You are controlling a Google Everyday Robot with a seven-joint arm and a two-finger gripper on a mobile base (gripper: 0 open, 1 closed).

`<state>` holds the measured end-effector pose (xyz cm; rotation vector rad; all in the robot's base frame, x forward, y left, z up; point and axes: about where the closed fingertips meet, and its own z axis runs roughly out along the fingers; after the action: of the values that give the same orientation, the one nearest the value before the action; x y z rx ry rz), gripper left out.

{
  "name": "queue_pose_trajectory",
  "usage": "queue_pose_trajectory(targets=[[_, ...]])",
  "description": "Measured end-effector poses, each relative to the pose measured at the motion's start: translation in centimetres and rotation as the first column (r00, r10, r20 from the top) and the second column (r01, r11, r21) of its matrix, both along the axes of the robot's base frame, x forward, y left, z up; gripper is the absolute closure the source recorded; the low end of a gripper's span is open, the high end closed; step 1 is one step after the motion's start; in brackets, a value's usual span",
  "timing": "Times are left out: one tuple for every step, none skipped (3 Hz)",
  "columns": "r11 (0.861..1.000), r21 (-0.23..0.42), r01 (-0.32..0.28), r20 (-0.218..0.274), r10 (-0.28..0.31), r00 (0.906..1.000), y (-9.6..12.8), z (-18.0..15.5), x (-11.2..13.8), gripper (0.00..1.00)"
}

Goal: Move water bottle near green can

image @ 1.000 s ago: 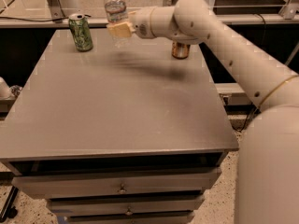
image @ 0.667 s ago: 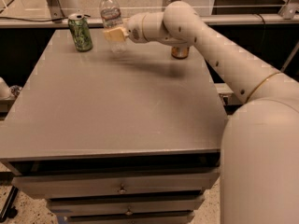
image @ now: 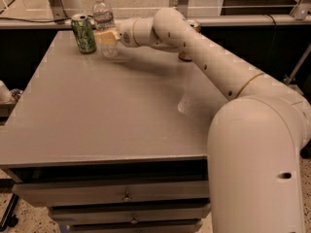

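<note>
The water bottle (image: 104, 21), clear plastic with a white cap and a banded label, stands upright at the far left of the table, just right of the green can (image: 84, 33). The green can has pale swirly markings and a silver top. My gripper (image: 106, 37) reaches in from the right and is shut on the bottle's middle; its pale fingers cover part of the bottle. The bottle's base is at the tabletop.
The grey table (image: 97, 120) has drawers below its front edge. A gold-bronze can (image: 184, 56) is mostly hidden behind my arm at the far right of the table. A railing and posts run behind the table.
My gripper has carried the water bottle leftward along the table's far edge, from about mid-table to right beside the green can.
</note>
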<state>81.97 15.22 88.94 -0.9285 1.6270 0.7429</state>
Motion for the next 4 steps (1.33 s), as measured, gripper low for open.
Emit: queue_pose_trajectory(targets=[[1.0,0.014,0.003,-0.018,-0.003,0.9998,0.76,-0.53,0.38,0.84],[1.0,0.015,0.003,-0.019,-0.003,0.9998,0.8,-0.42,0.4,0.61],[1.0,0.015,0.003,-0.019,-0.003,0.9998,0.8,-0.28,0.4,0.38],[1.0,0.015,0.003,-0.019,-0.003,0.9998,0.8,-0.28,0.4,0.15]])
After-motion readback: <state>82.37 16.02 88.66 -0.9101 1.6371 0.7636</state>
